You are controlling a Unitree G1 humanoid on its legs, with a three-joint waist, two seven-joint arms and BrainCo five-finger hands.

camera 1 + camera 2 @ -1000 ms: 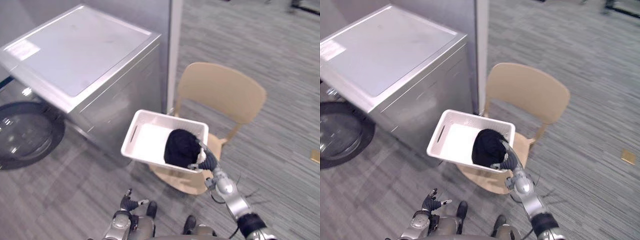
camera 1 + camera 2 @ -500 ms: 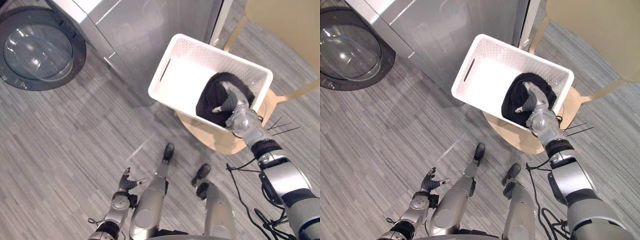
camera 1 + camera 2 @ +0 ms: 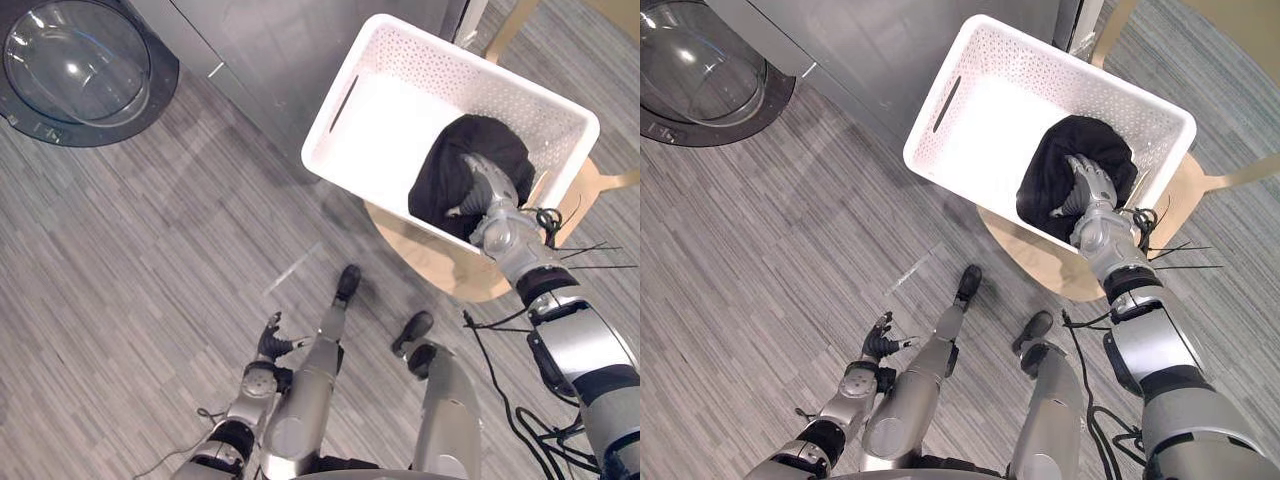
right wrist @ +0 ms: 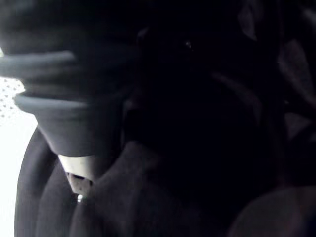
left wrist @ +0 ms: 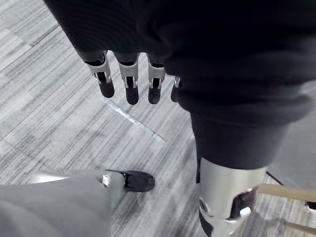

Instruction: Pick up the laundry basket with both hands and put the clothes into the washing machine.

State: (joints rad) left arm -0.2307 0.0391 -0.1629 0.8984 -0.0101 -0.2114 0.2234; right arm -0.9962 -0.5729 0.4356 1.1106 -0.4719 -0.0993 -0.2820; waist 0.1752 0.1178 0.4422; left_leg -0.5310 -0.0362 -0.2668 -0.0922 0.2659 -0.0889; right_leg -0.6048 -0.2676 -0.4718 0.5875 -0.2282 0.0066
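Clothes (image 3: 445, 175) first: they are a black bundle, and they lie inside the white laundry basket (image 3: 385, 140), pushed up at the end nearest the robot's right side. The rest of the basket's bottom is bare and white. The basket sits on the seat of a tan wooden chair (image 3: 440, 265), and its far end is close to the grey washing machine (image 3: 260, 50).

From my screen I see the right hand (image 3: 1092, 195) reaching into the basket and lying on top of the black bundle. I cannot tell if it grabs the cloth or just rests on it (its own wrist view is nearly all dark cloth).

I see the left hand (image 3: 270, 345) low down by the robot's left side, well apart from the basket. It hangs over the grey striped floor (image 3: 130, 260). Its fingers (image 5: 129, 81) are straight and loose, and they hold nothing.

The washing machine's round glass door (image 3: 80, 60) shows further to the left, with a dark ring around the glass.
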